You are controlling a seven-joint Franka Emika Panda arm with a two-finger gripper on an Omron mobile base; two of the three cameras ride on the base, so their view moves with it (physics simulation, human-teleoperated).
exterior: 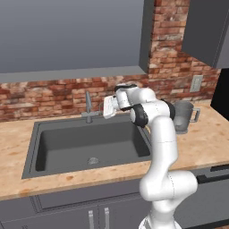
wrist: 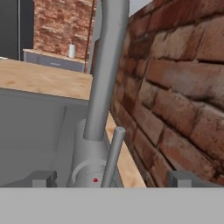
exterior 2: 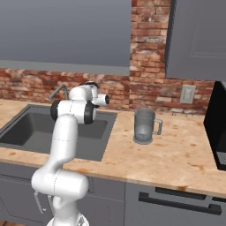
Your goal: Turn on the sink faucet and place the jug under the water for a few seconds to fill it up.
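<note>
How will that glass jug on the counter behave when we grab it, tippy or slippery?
The jug looks tall for its base and stands upright, so a high sideways push could probably tip it. Its smooth translucent wall may be slippery; the looped handle seems the surer hold. It appears empty, so likely light now.

A light wooden-look counter [exterior: 210, 143] runs below a red brick wall. A dark grey sink [exterior: 58, 147] is set into its left part, with a small round drain [exterior: 93, 160] in the basin floor. The sink faucet [exterior: 88, 107] stands on the sink's back rim, near the wall. To the right of the sink, well apart from it, the jug [exterior 2: 144, 126] stands upright on the counter, its handle turned away from the sink
</note>
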